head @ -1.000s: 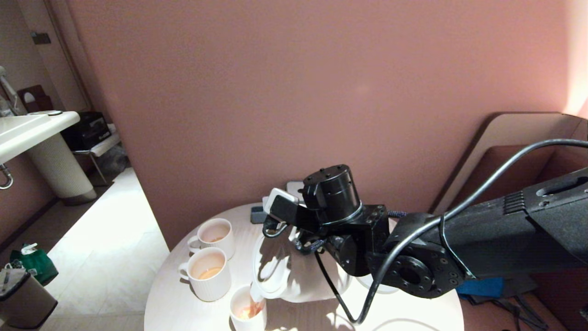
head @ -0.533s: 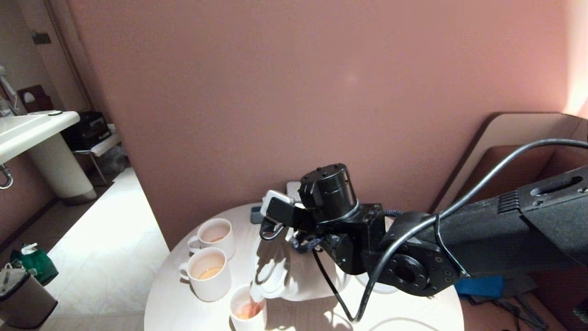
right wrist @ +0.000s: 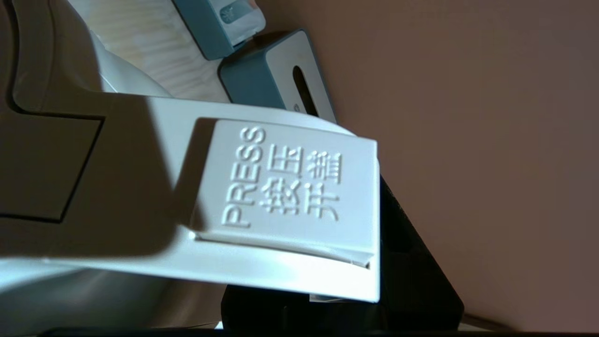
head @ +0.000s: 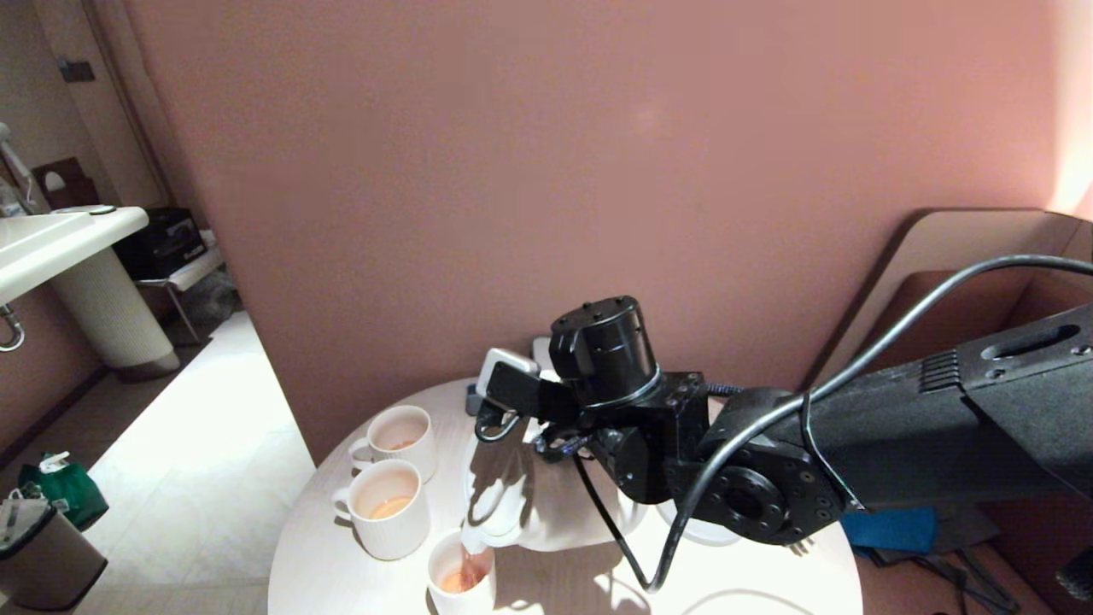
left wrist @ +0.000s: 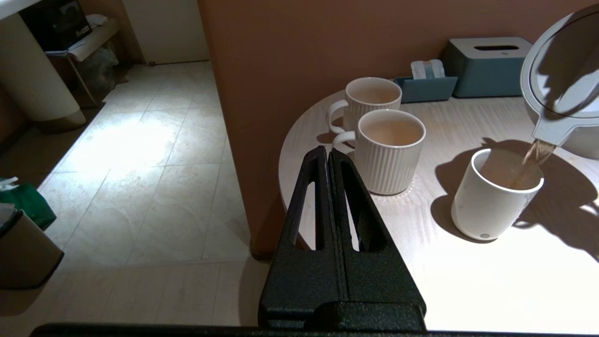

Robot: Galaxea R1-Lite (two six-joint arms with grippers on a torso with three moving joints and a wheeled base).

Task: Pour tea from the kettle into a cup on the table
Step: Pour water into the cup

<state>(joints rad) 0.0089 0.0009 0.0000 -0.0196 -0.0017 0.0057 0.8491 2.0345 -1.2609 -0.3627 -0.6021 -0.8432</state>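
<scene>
While the right tool [head: 546, 440] grasps its handle, the kettle [left wrist: 561, 89] tips spout-down over the cup [left wrist: 496, 194].

One round table [left wrist: 468, 290] with a pale, faintly wood-grained top. On it stand two tall ribbed white mugs with handles, the nearer mug [left wrist: 389, 149] and the farther mug [left wrist: 368, 100], and one small smooth white cup [left wrist: 491, 196] without a handle: three drinking vessels in all. One white electric kettle [left wrist: 559, 89] is above the table. At the wall edge there are two blue-grey containers: one tissue box [left wrist: 486, 65] with a slot on top, and one low open tray [left wrist: 426, 86]. One thin stream of orange-brown tea [left wrist: 533, 157].
</scene>
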